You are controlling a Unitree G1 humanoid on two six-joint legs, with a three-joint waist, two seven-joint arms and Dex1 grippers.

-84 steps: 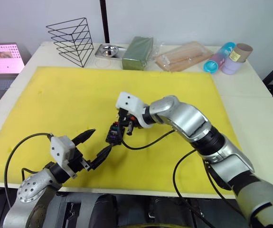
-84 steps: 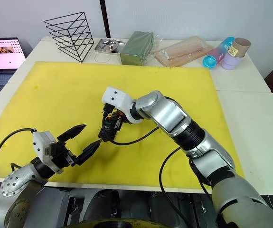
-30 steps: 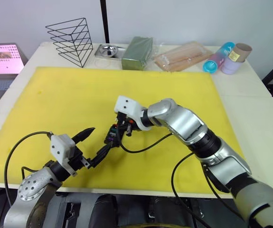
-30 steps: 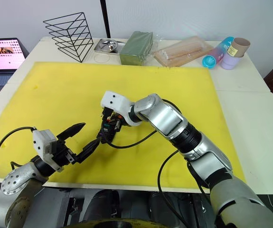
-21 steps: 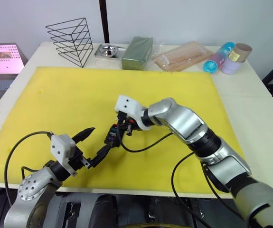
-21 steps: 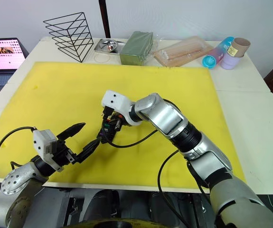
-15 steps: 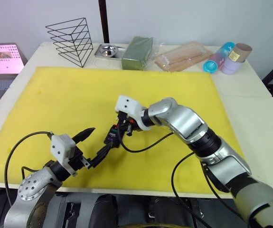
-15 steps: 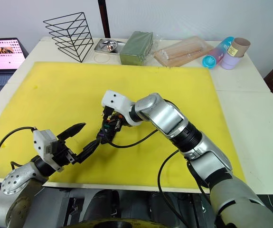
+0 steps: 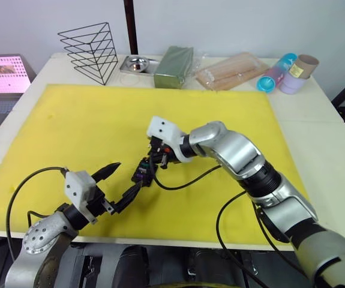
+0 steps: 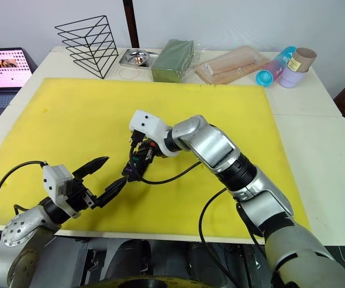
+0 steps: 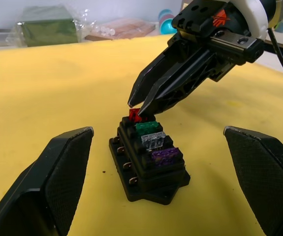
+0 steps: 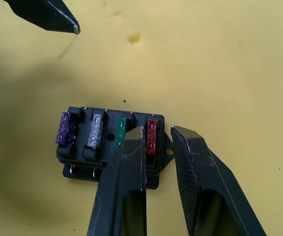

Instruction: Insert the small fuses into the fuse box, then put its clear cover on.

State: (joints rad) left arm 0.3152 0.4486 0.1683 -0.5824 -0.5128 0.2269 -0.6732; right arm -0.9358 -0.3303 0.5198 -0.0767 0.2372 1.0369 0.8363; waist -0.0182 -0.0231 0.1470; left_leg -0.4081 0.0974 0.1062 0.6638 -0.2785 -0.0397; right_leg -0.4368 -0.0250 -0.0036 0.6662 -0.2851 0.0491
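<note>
Left eye view: the right gripper (image 9: 152, 170) reaches to the middle of the yellow mat (image 9: 70, 126) and hangs right over the fuse box (image 9: 143, 173). The left gripper (image 9: 124, 182) sits just on the near side of the box, fingers spread wide, holding nothing.

Right eye view: same layout. At the far tabletop edge, well beyond both grippers, lie a wire rack (image 10: 88, 45), a metal dish (image 10: 135, 57), a green block (image 10: 173, 59) and a bag of sticks (image 10: 232, 64). I cannot pick out the clear cover anywhere.

Left wrist view: the box stands between the left gripper's two spread fingers, apart from both. Four fuses sit in a row in it: red fuse (image 11: 135, 115), green fuse (image 11: 148, 128), pale fuse (image 11: 153, 140), purple fuse (image 11: 166, 156). The right gripper's tips come down onto the red one at the far end of the row, which looks to stand slightly higher than the rest.

Right wrist view: the right gripper's fingers (image 12: 129, 172) are a little apart, one tip at each side of the red fuse, at or just above it. Whether they pinch it or only press, I cannot tell; there is a gap between them.

Judgement: the last fuse is being seated, so the insertion step is nearly done. Next calls for a straight push down on the red fuse until level with its neighbours, then finding the cover and fitting it squarely over the box.
</note>
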